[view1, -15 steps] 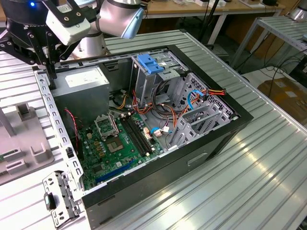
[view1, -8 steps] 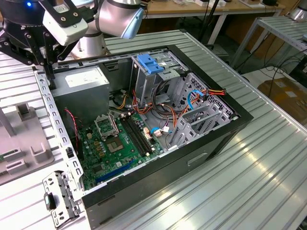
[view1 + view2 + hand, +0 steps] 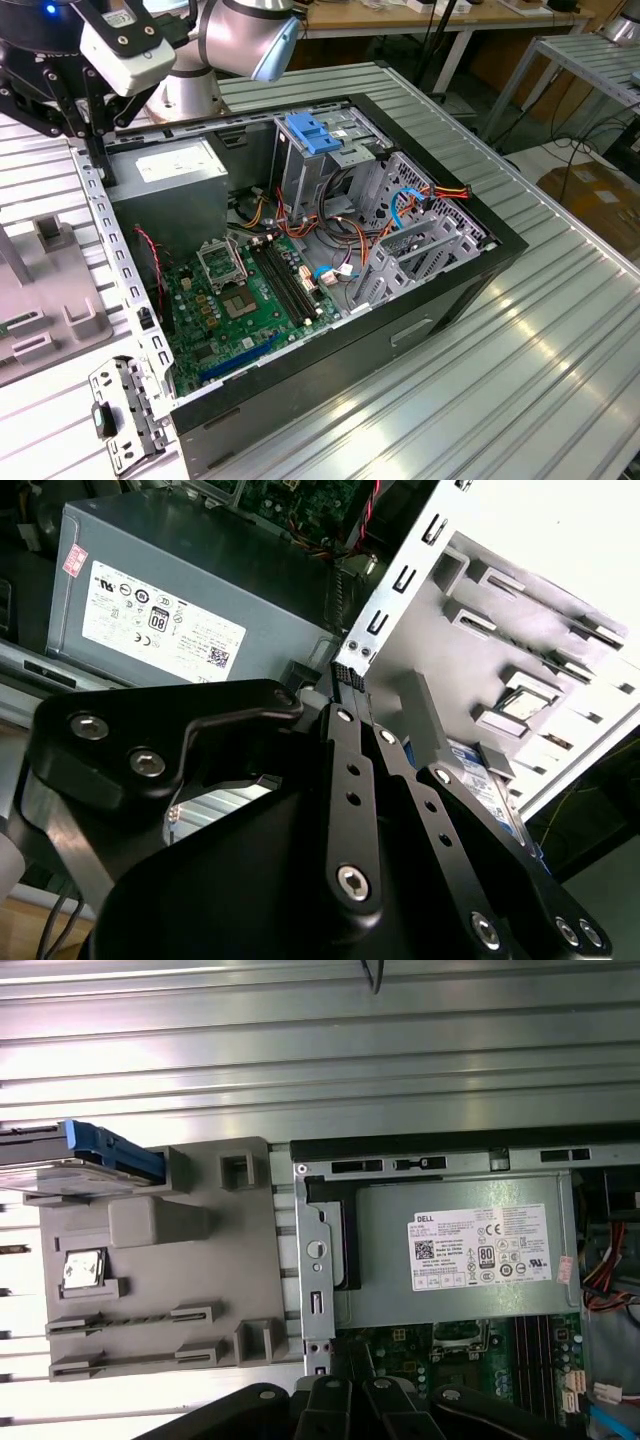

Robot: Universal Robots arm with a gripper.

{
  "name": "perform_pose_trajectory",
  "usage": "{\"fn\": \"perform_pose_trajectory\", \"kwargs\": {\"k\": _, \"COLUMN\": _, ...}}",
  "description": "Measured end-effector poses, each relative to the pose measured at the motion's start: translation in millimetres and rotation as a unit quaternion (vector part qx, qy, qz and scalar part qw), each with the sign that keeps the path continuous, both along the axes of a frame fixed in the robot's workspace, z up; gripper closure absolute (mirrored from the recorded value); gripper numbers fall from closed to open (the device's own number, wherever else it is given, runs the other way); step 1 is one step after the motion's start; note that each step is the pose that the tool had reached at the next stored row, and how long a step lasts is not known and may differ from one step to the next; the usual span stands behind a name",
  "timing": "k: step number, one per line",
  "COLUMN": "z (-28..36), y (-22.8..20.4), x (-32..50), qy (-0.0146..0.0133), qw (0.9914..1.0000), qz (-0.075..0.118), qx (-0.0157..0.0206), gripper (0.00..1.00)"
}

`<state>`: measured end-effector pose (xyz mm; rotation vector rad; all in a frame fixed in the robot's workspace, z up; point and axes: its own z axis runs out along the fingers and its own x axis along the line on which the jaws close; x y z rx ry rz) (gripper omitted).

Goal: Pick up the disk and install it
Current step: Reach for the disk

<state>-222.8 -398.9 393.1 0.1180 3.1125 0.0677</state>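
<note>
**Fig.** Black metal gripper (image 3: 347,677) is hovering above the edge of the open black desktop computer case (image 3: 430,300), at the corner on the exterior view's left. Its fingers (image 3: 345,770) are lying closed against each other w/ no gap showing, and they are gripping nothing.

Directly past the fingertips, inside the case, the large grey power-supply box w/ white sticker (image 3: 460,1250) is sitting against the perforated silver chassis wall (image 3: 315,1260).

Outside that wall, a grey plastic fixture plate w/ raised blocks and slots (image 3: 200,1260) is resting on the ribbed aluminium tabletop (image 3: 560,350), just beside the case.

The disk (image 3: 60,1172), a flat rectangular metal drive w/ blue plastic carrier rails, is standing upright on its edge at the end of the plate farthest from the case, not yet picked up. It is well apart from the fingers, w/ the plate's blocks between them. Its white label is showing in the second wrist view.

Farther off, in the exterior view, the green motherboard (image 3: 250,300) is lying on the case floor. Beyond it, the wide light-blue slotted plastic bracket (image 3: 313,132) is sitting on top of the silver drive cage (image 3: 320,180), w/ orange, red and blue cables (image 3: 400,215) running beside the cage.
</note>
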Motion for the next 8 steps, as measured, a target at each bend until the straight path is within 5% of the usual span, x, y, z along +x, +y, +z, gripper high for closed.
{"fn": "perform_pose_trajectory", "kwargs": {"k": 8, "z": 0.0, "y": 0.0, "x": -4.2, "qy": 0.0, "qw": 1.0, "qz": 0.0, "qx": 0.0, "gripper": 0.89}}
